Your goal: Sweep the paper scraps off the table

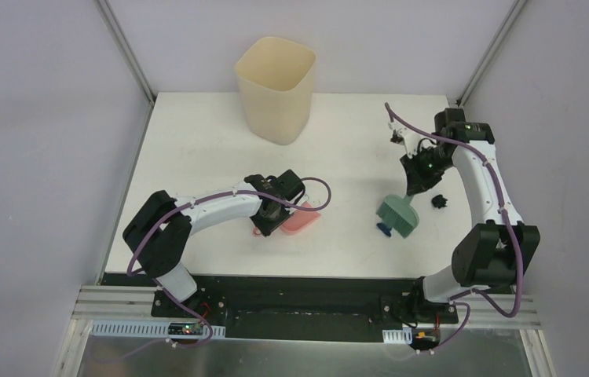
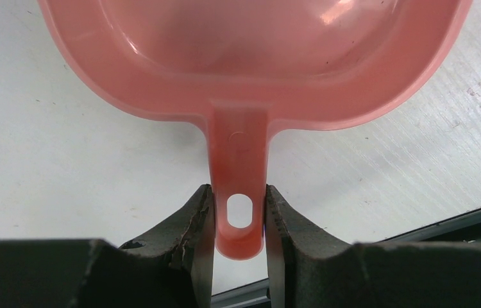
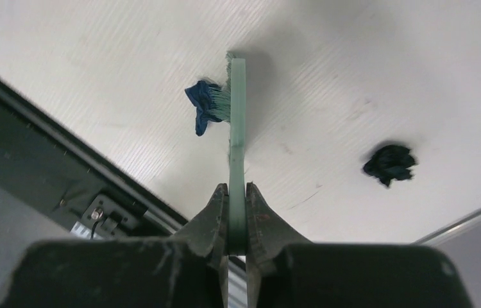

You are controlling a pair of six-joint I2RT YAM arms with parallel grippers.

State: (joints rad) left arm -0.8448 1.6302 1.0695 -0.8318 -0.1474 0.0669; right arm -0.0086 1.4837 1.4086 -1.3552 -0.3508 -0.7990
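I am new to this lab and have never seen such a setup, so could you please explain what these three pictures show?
You are looking at two robot arms bolted at the near edge of a white table. The wide picture comes from a fixed camera above and behind them. The other two come from small cameras on each wrist, looking out along that arm's own fingers. The left gripper is shut on the handle of a pink dustpan. The right gripper is shut on a green hand brush, seen edge-on, with its bristles against a blue paper scrap. A darker scrap lies apart on the brush's other side. A cream bin stands at the far side of the table.
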